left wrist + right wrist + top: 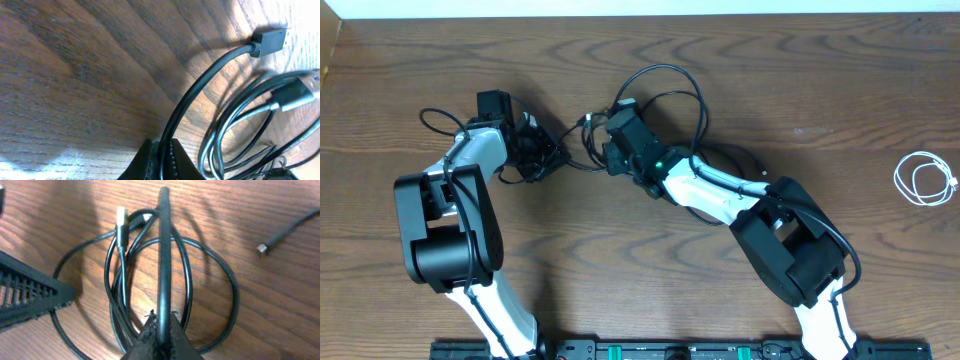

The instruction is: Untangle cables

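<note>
The black cable (660,68) lies looped at the table's middle, between my two grippers. My left gripper (544,155) is shut on one strand of it; the left wrist view shows that strand (200,85) rising from between the jaws (161,159) to a dark plug (270,40). My right gripper (603,150) is shut on another strand (163,255), with loops spread on the wood below and a gold-tipped plug (121,217) beside it. The white cable (926,180) sits coiled by itself at the far right, apart from both arms.
In the right wrist view a ribbed black finger of the left gripper (27,296) reaches in from the left. A second plug end (262,248) rests on the wood at the right. Both arm bases (450,240) stand near the front edge.
</note>
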